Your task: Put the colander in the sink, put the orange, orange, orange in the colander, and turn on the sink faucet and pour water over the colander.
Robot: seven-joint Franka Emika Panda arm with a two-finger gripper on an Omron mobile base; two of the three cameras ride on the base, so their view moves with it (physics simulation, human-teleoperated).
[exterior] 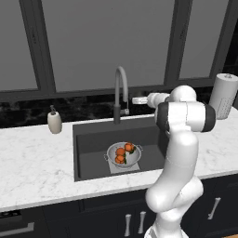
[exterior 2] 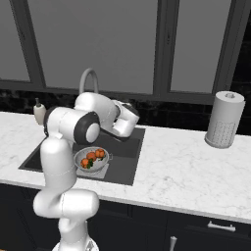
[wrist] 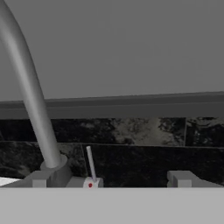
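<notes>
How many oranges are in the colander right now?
3, clustered in the colander in the sink: one orange at the back right, one central, one in front.

You see the sink [exterior: 93,135], a dark grey recessed basin. On its floor, right of centre, the colander [exterior: 123,155] sits upright, a shiny round metal bowl with two small side handles. Inside it lie three oranges [exterior: 124,153], bunched together and touching. At the sink's back rim stands the faucet [exterior: 120,93], its slim grey arch curving forward over the basin; its small lever [wrist: 90,163] stands beside the stem.
</notes>
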